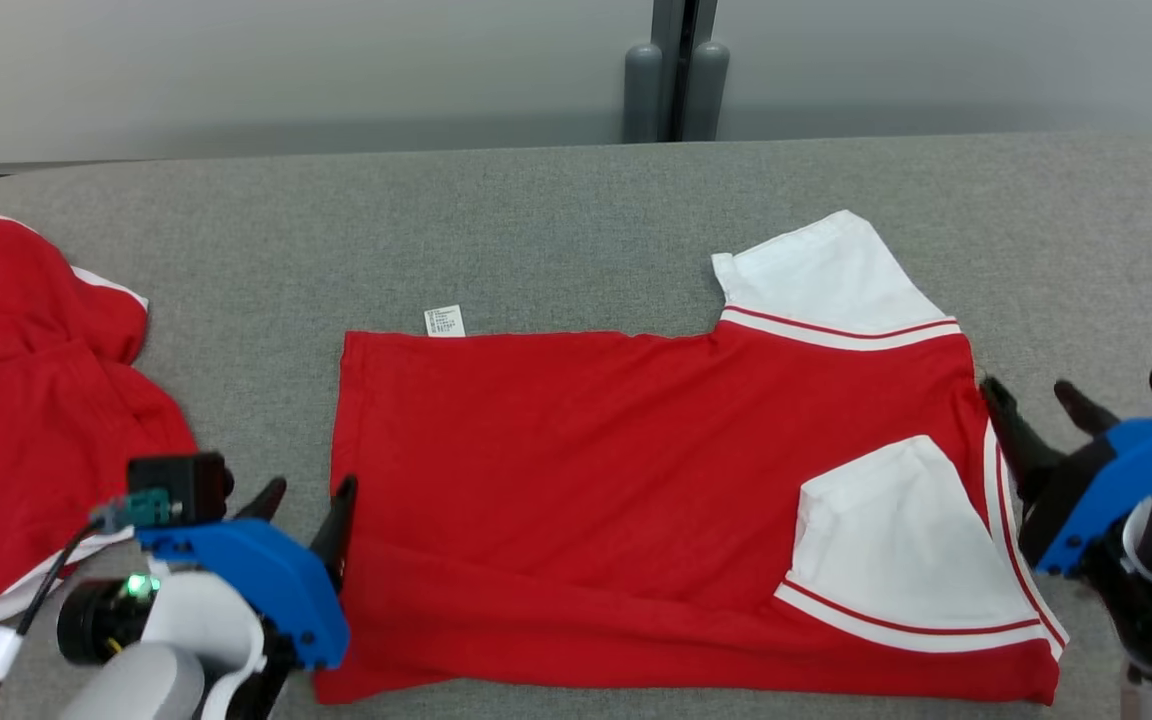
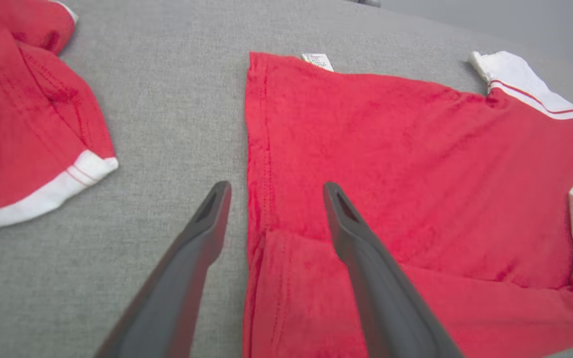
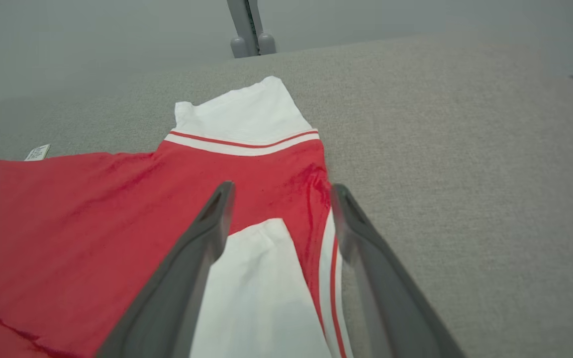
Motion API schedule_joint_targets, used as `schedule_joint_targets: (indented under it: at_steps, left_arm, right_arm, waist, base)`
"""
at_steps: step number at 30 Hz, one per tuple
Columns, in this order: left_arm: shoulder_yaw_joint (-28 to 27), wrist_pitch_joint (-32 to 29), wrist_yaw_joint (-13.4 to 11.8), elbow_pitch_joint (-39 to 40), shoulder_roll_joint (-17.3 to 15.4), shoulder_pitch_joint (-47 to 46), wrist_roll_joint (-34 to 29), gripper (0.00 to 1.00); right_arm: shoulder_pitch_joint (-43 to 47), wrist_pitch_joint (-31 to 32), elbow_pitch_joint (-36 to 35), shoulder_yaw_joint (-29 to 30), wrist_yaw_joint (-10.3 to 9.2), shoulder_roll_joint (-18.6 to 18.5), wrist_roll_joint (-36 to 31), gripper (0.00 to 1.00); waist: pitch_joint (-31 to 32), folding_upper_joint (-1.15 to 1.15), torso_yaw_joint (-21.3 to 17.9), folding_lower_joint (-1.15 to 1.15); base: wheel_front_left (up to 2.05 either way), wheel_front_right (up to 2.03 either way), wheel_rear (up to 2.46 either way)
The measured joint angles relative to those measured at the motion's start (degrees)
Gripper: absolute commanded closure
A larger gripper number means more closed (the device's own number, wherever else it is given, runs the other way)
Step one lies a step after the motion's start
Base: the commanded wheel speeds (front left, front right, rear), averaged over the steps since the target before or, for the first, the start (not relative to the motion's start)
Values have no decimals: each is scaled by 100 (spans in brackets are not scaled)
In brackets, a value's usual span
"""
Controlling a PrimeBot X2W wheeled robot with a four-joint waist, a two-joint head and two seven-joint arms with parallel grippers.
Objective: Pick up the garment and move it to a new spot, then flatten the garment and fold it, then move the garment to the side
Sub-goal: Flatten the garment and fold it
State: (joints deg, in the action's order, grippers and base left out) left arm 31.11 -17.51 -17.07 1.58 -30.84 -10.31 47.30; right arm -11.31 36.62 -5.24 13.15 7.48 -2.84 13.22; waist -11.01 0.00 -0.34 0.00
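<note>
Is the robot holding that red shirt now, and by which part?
Nothing is held: both pairs of jaws stand open, one at each end of the red shirt.

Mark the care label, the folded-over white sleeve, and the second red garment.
care label (image 1: 444,320), head view, tag centre.
folded-over white sleeve (image 1: 886,540), head view, white panel.
second red garment (image 1: 36,420), head view, red body.

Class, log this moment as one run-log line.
garment: near side folded over | left gripper: open, at left edge | right gripper: open, at right edge
</note>
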Motion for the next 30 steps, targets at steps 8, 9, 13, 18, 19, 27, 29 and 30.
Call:
schedule_joint_targets:
  at_steps: [8, 9, 13, 18, 19, 27, 29, 30]
  left_arm:
    - [232, -287, 234, -1311, 381, -1724, -417, 0]
    - [267, -318, 287, -1491, 424, -1876, -453, 0]
    - [272, -338, 464, -2108, 547, -2401, -492, 0]
    - [341, -350, 690, -2739, 636, -2856, -542, 0]
    - [334, -321, 717, -2838, 634, -2921, -547, 0]
    - [358, -444, 900, -3283, 727, -3221, -450, 66]
    - [366, -442, 929, -3298, 748, -3253, -445, 100]
    - [376, -467, 961, -3312, 764, -3268, -430, 100]
  right_arm:
    - [-1336, 194, 643, -438, 0, -140, -35, 0]
    - [-1458, 188, 714, -513, 0, -160, -16, 0]
    - [-1829, 86, 900, -680, 0, -166, 48, 0]
    - [-2050, -41, 1017, -805, 0, -154, 142, 0]
    - [-2088, -64, 1024, -826, 0, -147, 169, 0]
    - [-2171, -100, 1072, -803, 0, -182, 179, 0]
    - [-2221, -87, 1112, -773, 0, -226, 178, 0]
    - [-2286, -51, 1156, -759, 0, -236, 179, 0]
  waist:
    - [-451, 0, 32, 0]
    - [-520, 0, 26, 0]
    - [-778, 0, -35, 1]
    - [-1042, 0, -165, 1]
    - [-1084, 0, -197, 1]
    - [-1354, 0, -339, 0]
    - [-1399, 0, -324, 0]
    - [-1423, 0, -314, -1]
  base:
    - [0, 0, 0]
    - [0, 0, 0]
    - [0, 0, 0]
    - [0, 0, 0]
    - [0, 0, 0]
    - [0, 0, 0]
    - [0, 0, 0]
    - [0, 0, 0]
